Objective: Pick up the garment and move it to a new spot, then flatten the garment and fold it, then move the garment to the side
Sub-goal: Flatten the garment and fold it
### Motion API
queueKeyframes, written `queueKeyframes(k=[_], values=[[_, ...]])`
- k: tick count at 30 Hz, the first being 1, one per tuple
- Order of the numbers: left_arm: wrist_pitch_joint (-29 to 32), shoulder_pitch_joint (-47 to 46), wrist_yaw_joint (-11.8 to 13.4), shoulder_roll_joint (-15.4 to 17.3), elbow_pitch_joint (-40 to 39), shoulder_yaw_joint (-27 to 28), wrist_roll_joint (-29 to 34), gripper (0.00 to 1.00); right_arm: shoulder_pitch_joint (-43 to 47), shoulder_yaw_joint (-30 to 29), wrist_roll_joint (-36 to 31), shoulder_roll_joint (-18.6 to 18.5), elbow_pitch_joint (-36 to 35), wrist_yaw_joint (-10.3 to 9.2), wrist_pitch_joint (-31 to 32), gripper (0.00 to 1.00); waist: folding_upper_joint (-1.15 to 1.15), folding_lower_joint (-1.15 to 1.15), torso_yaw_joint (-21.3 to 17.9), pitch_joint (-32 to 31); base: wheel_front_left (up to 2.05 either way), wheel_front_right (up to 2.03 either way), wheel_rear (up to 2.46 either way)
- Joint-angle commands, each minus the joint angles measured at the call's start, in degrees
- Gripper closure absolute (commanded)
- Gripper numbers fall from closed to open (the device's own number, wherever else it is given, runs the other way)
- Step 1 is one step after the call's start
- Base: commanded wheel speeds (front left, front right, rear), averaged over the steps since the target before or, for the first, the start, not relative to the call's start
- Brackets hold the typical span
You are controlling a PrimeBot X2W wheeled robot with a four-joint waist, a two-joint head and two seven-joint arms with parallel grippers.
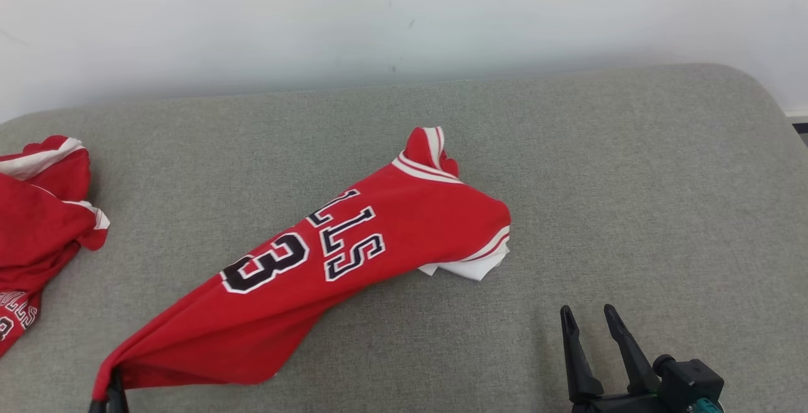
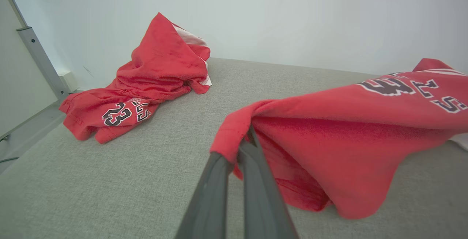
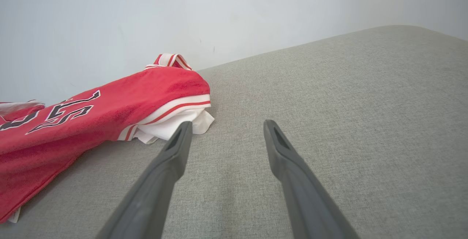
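The garment [image 1: 353,242] is a red jersey with black-and-white lettering and white trim, stretched across the grey cushion from the centre down to the lower left. My left gripper [image 1: 107,397] is shut on its near hem, and that corner is lifted off the surface; in the left wrist view the hem [image 2: 234,133] wraps over the closed fingers [image 2: 252,180]. My right gripper [image 1: 590,318] stands open at the lower right, empty, a short way from the jersey's white-trimmed end [image 3: 172,120]. In the right wrist view the right gripper [image 3: 226,129] hovers over bare cushion.
A second red jersey [image 1: 38,223] lies bunched at the cushion's left edge, also seen as a heap [image 2: 146,82] in the left wrist view. A pale wall [image 1: 404,15] runs behind the grey cushion [image 1: 631,179]. A metal frame post [image 2: 40,63] stands at far left.
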Motion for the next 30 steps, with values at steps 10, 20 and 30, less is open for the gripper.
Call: queueKeyframes(k=[10, 20, 30], values=[[-0.20, -2.76, -1.68, -1.05, 1.68, 1.87, 2.43, 0.00, 0.90, -0.46, -0.49, 0.05, 0.07, 0.20, -0.03, 0.00, 0.00, 0.01, 1.52, -0.51, 0.00, 0.00, 0.00], [-0.20, -0.29, -0.90, -2.85, -4.88, 2.36, 3.72, 0.00, 1.24, -0.46, -0.50, 0.06, 0.08, 0.20, -0.03, 0.00, 0.00, 0.01, 3.20, -1.10, 0.00, 0.00, 0.00], [-0.20, 1.35, 0.30, -2.84, -3.81, -10.01, 3.37, 0.00, -0.70, 0.18, -1.22, 0.06, 0.61, 0.20, -0.03, 0.00, 0.00, 0.01, 4.40, -1.12, 0.00, 0.00, 0.00]])
